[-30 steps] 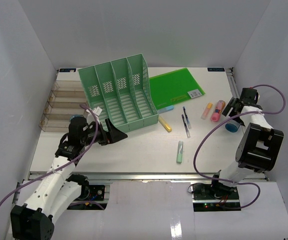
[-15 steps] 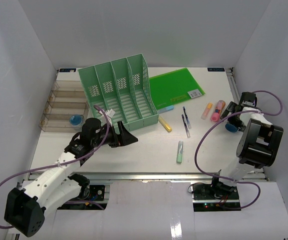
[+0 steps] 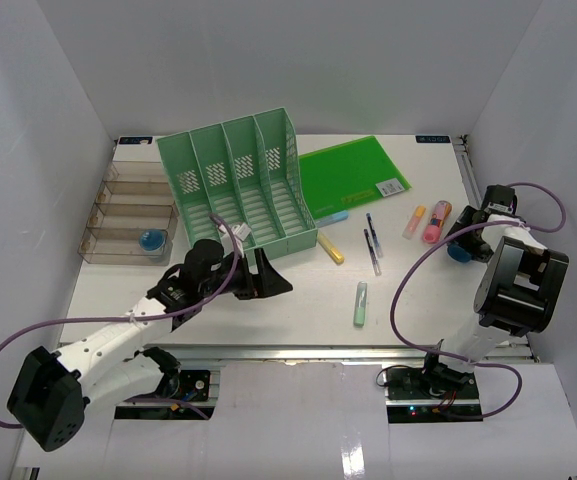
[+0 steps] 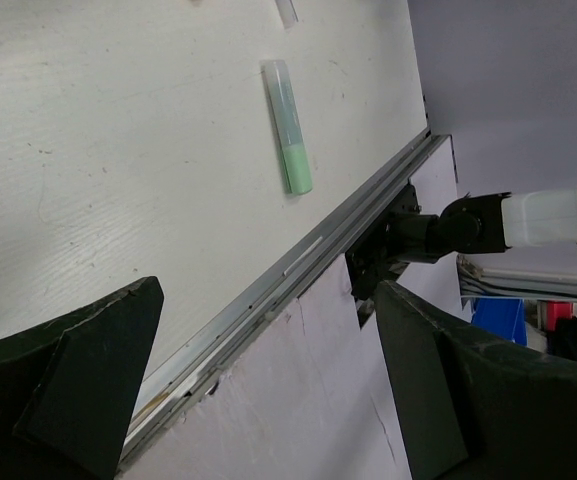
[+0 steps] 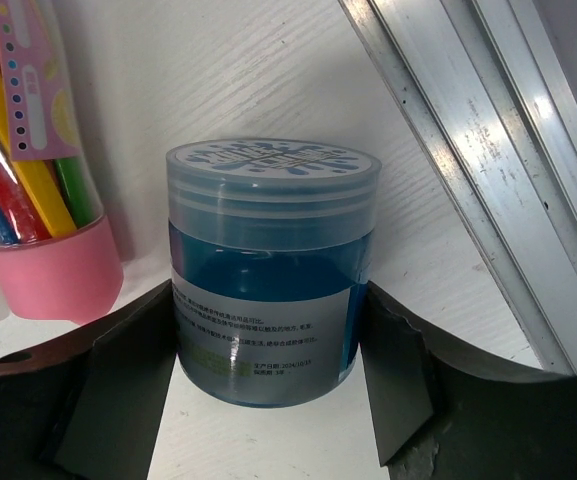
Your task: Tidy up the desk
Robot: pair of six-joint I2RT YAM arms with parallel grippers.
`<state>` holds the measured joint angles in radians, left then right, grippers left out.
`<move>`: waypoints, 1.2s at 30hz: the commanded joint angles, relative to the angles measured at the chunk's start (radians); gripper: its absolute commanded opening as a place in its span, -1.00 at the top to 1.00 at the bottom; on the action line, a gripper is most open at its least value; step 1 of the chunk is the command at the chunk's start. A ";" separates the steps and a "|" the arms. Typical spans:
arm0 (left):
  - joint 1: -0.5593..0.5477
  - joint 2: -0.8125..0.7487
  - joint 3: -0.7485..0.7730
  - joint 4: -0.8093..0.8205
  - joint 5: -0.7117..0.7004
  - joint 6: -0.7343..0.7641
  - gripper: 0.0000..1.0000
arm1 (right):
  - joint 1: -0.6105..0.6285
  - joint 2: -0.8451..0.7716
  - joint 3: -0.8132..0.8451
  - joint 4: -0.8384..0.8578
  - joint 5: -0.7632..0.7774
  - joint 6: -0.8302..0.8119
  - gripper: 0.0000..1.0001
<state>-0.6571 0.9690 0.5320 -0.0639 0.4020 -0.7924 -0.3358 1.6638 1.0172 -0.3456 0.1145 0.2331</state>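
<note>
The white desk [image 3: 298,300] carries scattered stationery. My right gripper [image 3: 460,247] is at the right edge, its jaws closed against both sides of a blue jar [image 5: 268,270] that lies on its side on the desk; in the right wrist view this gripper [image 5: 268,292] has a finger on each side of the jar. My left gripper [image 3: 274,283] is open and empty, well above the desk's front middle. In the left wrist view it [image 4: 268,300] hangs over the front rail [image 4: 298,270], with a green highlighter [image 4: 288,125] ahead of it.
A mint-green file rack [image 3: 238,185] stands at the back left. A clear tray [image 3: 118,215] beside it holds a second blue jar [image 3: 151,240]. A green folder [image 3: 353,172], yellow marker [image 3: 331,250], pens [image 3: 372,245], orange highlighter [image 3: 414,221] and pink pen pack [image 3: 436,221] lie about.
My left arm has swung right from the clear tray, uncovering a blue jar in it. My right gripper has dropped around the jar at the right edge.
</note>
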 commanded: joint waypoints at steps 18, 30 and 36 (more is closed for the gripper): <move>-0.119 0.174 0.078 0.273 -0.031 -0.086 -0.96 | -0.041 -0.630 -0.272 0.028 -0.919 -0.659 0.85; -0.202 0.469 0.316 0.472 -0.056 -0.105 -0.96 | 0.159 -0.619 -0.172 -0.705 -1.402 -1.543 0.85; -0.240 0.574 0.444 0.466 -0.092 -0.081 -0.96 | 0.215 -0.585 -0.159 -0.787 -1.421 -1.631 0.85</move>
<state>-0.8720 1.5128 0.8956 0.3671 0.3414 -0.8987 -0.1376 1.0773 0.8068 -1.0070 -1.1910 -1.2407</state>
